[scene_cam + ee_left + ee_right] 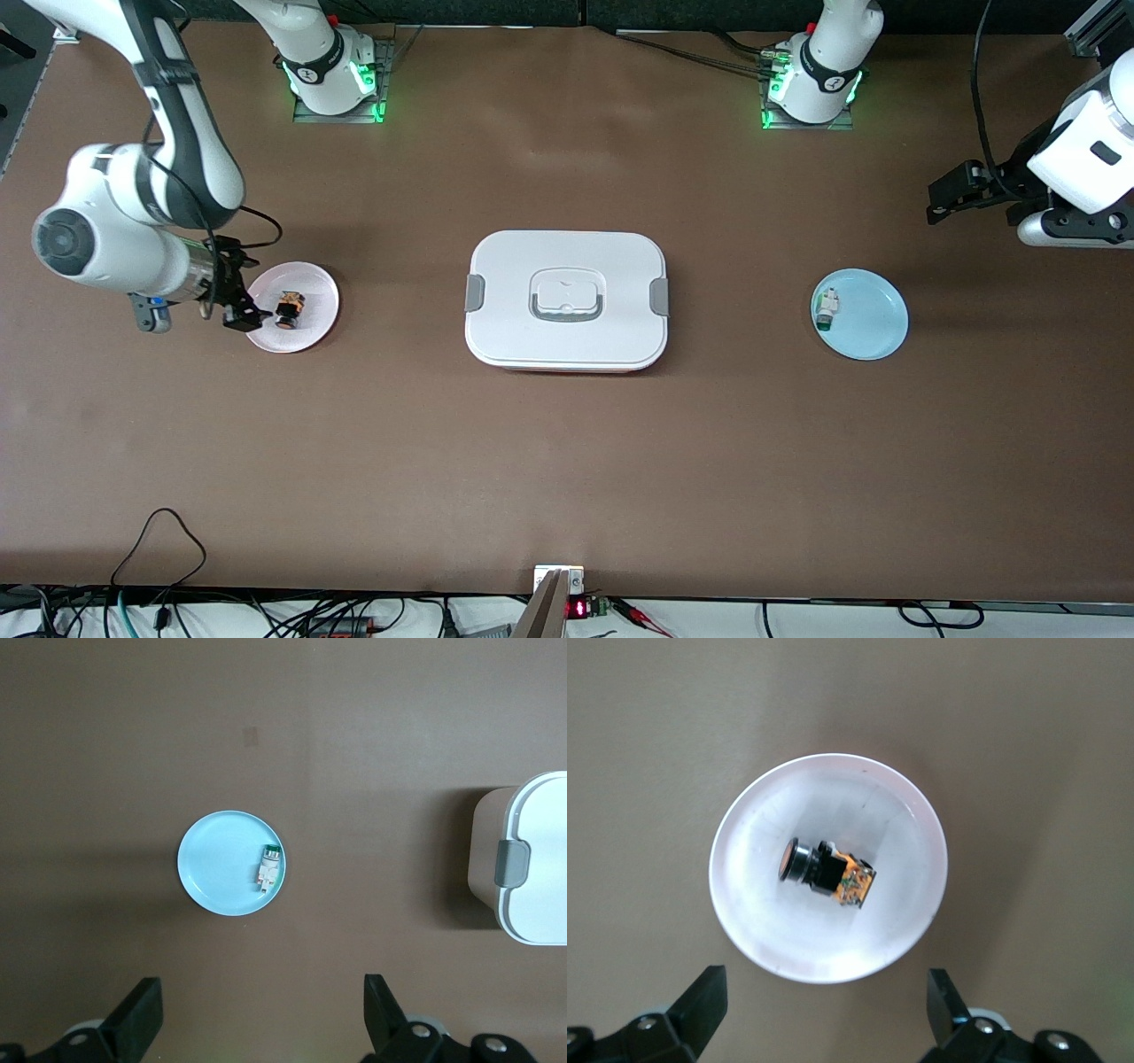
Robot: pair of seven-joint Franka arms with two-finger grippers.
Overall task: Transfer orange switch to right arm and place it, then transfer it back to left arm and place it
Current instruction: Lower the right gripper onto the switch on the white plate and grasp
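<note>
The box [567, 301] sits mid-worktop. Right gripper [232, 297] hovers, fingers apart, over the orange switch [288, 308]; left gripper [952, 195] waits, fingers apart.

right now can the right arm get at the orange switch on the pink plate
Probably yes. The right gripper hangs open at the pink plate's edge, the orange switch lies alone and uncovered on it, and the box sits well off toward mid-table.

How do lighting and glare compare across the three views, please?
Front view: even light, green glow at both arm bases, soft shadow under the box. Left wrist view: sharp, a shadow band beside the blue plate. Right wrist view: the pink plate looks washed out; the orange switch stays sharp.
</note>
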